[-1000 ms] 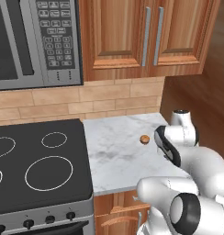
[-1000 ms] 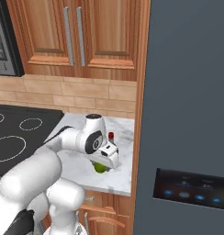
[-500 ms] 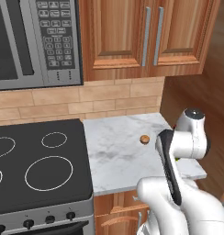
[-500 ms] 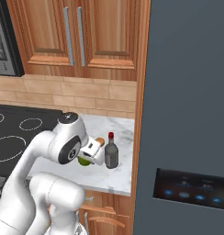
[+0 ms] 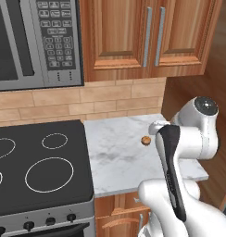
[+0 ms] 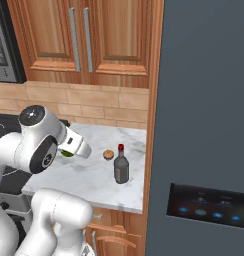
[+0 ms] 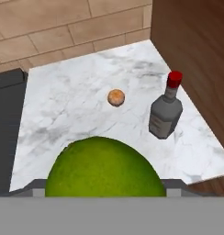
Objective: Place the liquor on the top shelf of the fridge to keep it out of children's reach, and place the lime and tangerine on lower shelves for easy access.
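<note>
Bright green and finely pitted, the lime point(image 7: 103, 167) bulges up from the bottom of my hand view, round, pressed between the two dark finger tips, whose ends barely show at its flanks. I read the gripper point(image 7: 104, 188) as clamped around the fruit, jaws about half spread. From the right base view a sliver of the same green point(image 6: 67, 153) peeks under the white wrist, held clear above the counter.

Below lies the white marble counter point(image 7: 63, 119), grey-veined and smooth. On it stands the liquor point(image 7: 165, 110), grey-tinted glass, narrow neck, red cap, upright near the counter's right edge. Just beyond and to its left rests the tangerine point(image 7: 116, 97), small, orange-brown, apart from the bottle. Behind them, tan brick-pattern backsplash point(image 7: 63, 23).

The fridge point(image 6: 204, 125) is a flat dark grey slab with a black panel of blue lights; its door is closed.

Against half a second ago, the arm has swung up and back from the bottle, and the lime has gone with it, off the marble. Bottle and tangerine have not moved.
</note>
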Robot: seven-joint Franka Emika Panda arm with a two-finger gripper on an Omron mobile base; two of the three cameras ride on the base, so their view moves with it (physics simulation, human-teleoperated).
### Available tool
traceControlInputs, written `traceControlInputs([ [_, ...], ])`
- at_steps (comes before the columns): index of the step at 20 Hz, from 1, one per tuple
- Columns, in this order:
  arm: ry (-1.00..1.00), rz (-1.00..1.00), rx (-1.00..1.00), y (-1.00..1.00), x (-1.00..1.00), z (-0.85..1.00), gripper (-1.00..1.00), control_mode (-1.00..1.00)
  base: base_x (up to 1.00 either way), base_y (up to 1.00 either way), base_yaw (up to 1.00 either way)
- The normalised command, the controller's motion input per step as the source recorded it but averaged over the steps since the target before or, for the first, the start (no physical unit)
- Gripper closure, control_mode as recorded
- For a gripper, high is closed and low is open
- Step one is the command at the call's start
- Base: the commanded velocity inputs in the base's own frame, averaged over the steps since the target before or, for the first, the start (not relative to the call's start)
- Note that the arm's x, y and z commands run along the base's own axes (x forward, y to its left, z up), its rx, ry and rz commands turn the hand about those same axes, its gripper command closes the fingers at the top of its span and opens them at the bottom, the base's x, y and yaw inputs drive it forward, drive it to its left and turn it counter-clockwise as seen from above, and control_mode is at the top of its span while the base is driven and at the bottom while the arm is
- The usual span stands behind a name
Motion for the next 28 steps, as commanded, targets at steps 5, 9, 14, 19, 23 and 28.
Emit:
traceControlInputs([
  [5, -0.20, 0.05, 0.00, 0.42, -0.26, 0.81, 1.00, -1.00, 0.00, 0.00, 0.00],
  [9, -0.18, 0.08, 0.00, 0.08, -0.34, 0.38, 1.00, -1.00, 0.00, 0.00, 0.00],
  [14, -0.11, 0.06, 0.00, -0.02, -0.30, 0.11, 1.00, -1.00, 0.00, 0.00, 0.00],
  [19, 0.00, 0.00, 0.00, -0.01, -0.11, 0.00, 1.00, -1.00, 0.00, 0.00, 0.00],
  [23, 0.00, 0.00, -0.04, 0.00, -0.10, 0.09, 1.00, -1.00, 0.00, 0.00, 0.00],
  [28, 0.00, 0.00, -0.05, 0.00, -0.11, 0.13, 1.00, -1.00, 0.00, 0.00, 0.00],
])
